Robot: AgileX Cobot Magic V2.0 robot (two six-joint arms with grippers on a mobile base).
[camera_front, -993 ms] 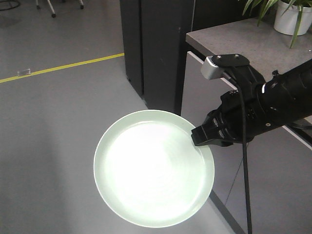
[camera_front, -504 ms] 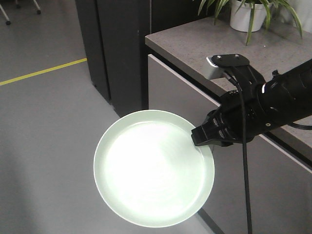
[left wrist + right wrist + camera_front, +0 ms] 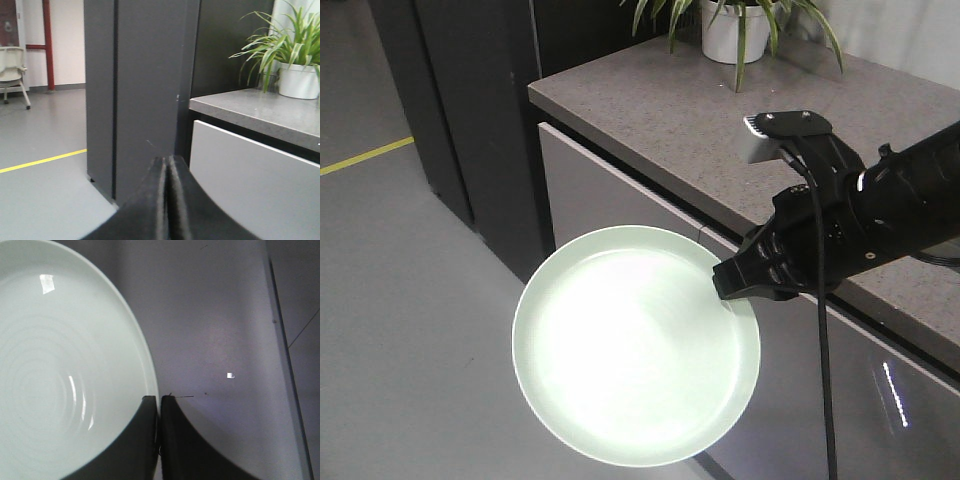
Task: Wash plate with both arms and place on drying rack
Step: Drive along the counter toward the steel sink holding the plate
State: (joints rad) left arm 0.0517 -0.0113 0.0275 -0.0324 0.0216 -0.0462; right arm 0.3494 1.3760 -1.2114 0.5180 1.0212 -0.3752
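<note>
The pale mint-green plate point(image 3: 635, 345) hangs in the air above the grey floor, held tilted by its right rim. My right gripper point(image 3: 730, 285) is shut on that rim, one finger above and one below. In the right wrist view the plate point(image 3: 65, 365) fills the left half, and the right gripper point(image 3: 160, 399) pinches its edge. My left gripper point(image 3: 167, 160) is shut with nothing between its fingers, pointing at a dark pillar. The drying rack is out of view.
A grey stone counter point(image 3: 720, 130) with pale cabinet fronts point(image 3: 610, 200) runs behind and to the right of the plate. A potted plant point(image 3: 735, 25) stands on it at the back. A dark pillar point(image 3: 470, 110) and a yellow floor line point(image 3: 360, 155) lie to the left.
The whole view has swung: the counter, pillar and plant have slid left and closer in the front view. The plate and right gripper keep the same place in the frame.
</note>
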